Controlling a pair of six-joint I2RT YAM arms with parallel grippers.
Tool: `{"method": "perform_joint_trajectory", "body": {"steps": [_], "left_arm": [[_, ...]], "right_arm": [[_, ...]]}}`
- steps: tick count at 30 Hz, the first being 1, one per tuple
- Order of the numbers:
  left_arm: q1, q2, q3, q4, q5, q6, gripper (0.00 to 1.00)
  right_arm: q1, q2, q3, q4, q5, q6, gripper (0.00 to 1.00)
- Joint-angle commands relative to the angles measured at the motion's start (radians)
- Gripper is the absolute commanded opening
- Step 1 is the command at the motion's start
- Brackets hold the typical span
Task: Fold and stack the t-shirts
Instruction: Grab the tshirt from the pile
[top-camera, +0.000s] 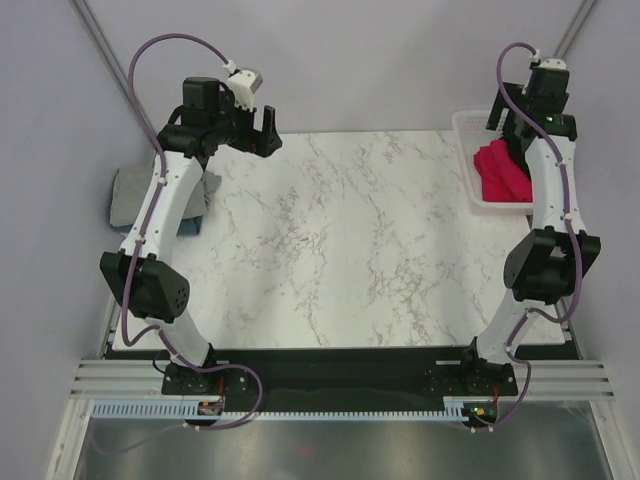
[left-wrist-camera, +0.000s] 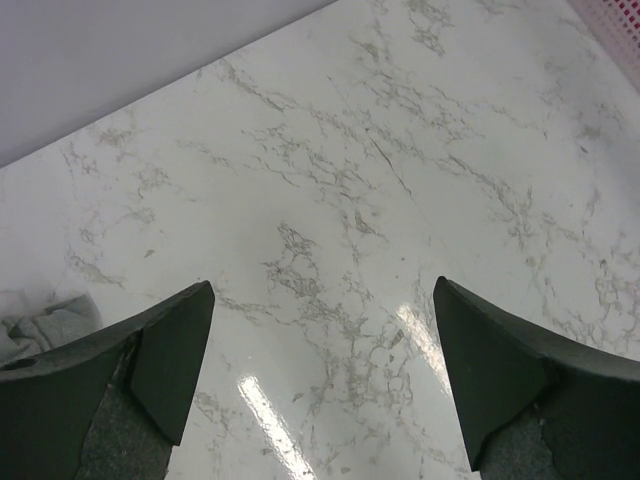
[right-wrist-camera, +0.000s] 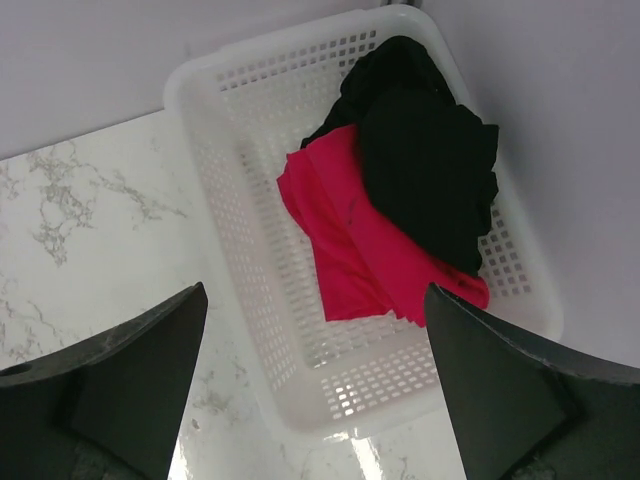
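Crimson-pink t-shirt lies in the white basket, partly under a black t-shirt; the right gripper hangs above, jaws wide. Left gripper, also wide, hovers over the marble table, grey t-shirt beside it

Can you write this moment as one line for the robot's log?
left gripper: open, over table | right gripper: open, above basket | in basket: pink shirt partly under black shirt | grey shirt: table's left edge

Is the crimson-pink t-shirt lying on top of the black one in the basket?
No, in the right wrist view the black t-shirt lies over part of the crimson-pink t-shirt inside the white basket.
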Motion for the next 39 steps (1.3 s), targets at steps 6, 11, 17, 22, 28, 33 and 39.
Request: {"method": "perform_joint_trajectory", "body": {"steps": [6,11,17,22,28,33,39], "left_arm": [[-0.002,-0.066,-0.079,-0.018,0.073,0.042,0.95],[-0.002,-0.078,-0.125,-0.010,0.131,0.005,0.95],[-0.002,-0.080,-0.197,-0.006,0.128,-0.005,0.94],[-0.002,-0.073,-0.199,-0.001,0.126,-0.005,0.95],[-0.002,-0.057,-0.190,-0.001,0.111,-0.006,0.94],[-0.002,-0.043,-0.182,0.000,0.100,-0.003,0.94],[-0.002,-0.032,-0.178,0.000,0.086,0.003,0.94]], "right_arm": [[-0.144,0.193,0.088,0.003,-0.237,0.015,0.95],[-0.184,0.301,0.139,-0.009,-0.326,0.002,0.92],[-0.207,0.383,0.187,-0.006,-0.288,-0.030,0.92],[-0.207,0.410,0.180,0.022,-0.268,-0.031,0.92],[-0.207,0.479,0.216,0.036,-0.225,-0.051,0.84],[-0.207,0.501,0.226,0.054,-0.235,-0.051,0.79],[-0.202,0.534,0.248,0.059,-0.242,-0.051,0.61]]}}
